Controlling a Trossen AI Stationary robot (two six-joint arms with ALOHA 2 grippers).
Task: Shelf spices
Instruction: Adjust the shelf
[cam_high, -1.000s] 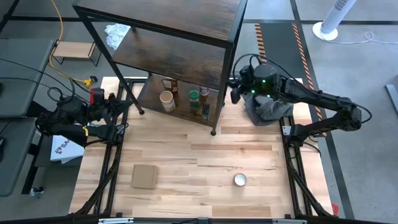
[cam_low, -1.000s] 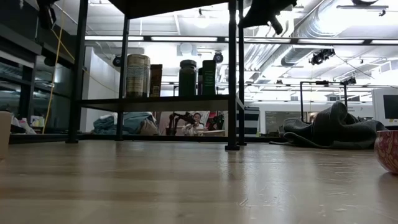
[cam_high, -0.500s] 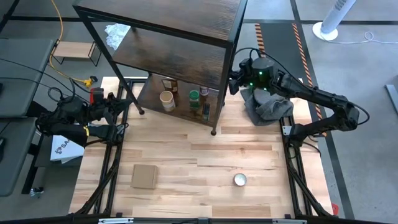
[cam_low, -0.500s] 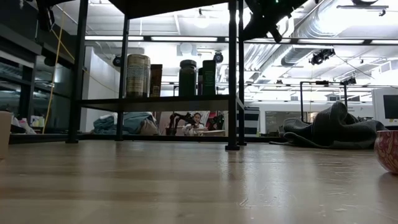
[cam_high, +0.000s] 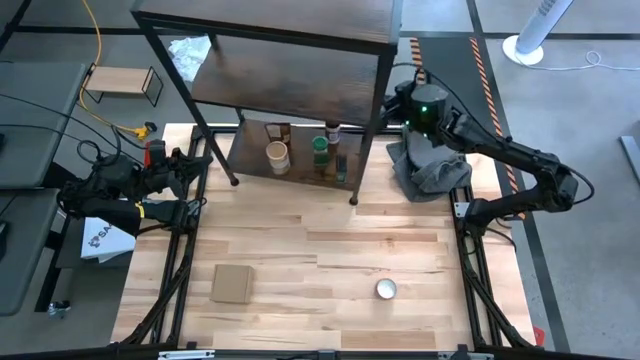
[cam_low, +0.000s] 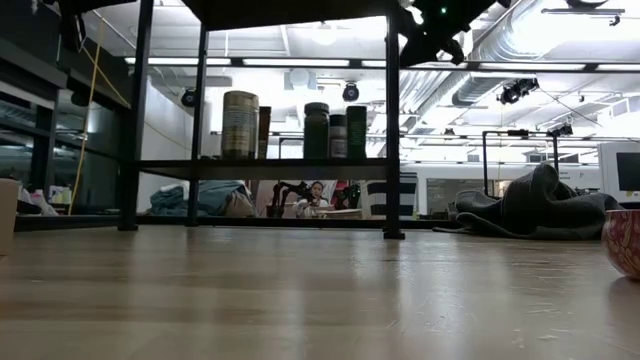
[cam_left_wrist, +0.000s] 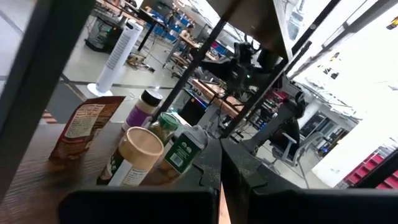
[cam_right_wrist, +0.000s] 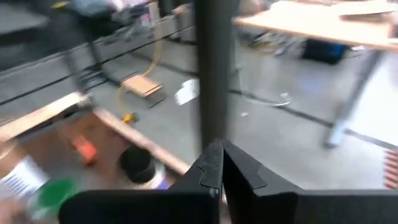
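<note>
The shelf (cam_high: 290, 85), three dark boards in a thin black frame, stands on the table's far half. In the low view its lowest board (cam_low: 260, 168) sits raised on four legs. On that board stand the spices: tan-lidded jar (cam_high: 277, 155), green-lidded jar (cam_high: 320, 148), dark-capped jar (cam_high: 333, 130), pouch (cam_high: 277, 130) and small tin (cam_high: 340, 165). My right gripper (cam_high: 393, 103) is shut at the shelf's right side. My left gripper (cam_high: 190, 180) waits shut at the table's left edge, facing the tan-lidded jar (cam_left_wrist: 140, 146) and the pouch (cam_left_wrist: 81, 127). My right gripper (cam_right_wrist: 219, 155) comes level from the table's right, about half-way up the shelf's right post (cam_right_wrist: 214, 74). Its shut fingertips stand right at the post. The fingers themselves hide whether they pinch it, hook it or only press against it.
A grey cloth heap (cam_high: 430, 165) lies right of the shelf, under my right arm. A cardboard square (cam_high: 232, 283) and a silvery disc (cam_high: 386, 289) lie on the near half, with bare wood between them. A small pale wood stand (cam_high: 120, 80) sits on the floor beyond the table's far left.
My right gripper has moved toward the table's far and right edges, staying shut. The whole shelf has slid a little toward the right edge with it. The spices have stayed upright on the lowest board.
</note>
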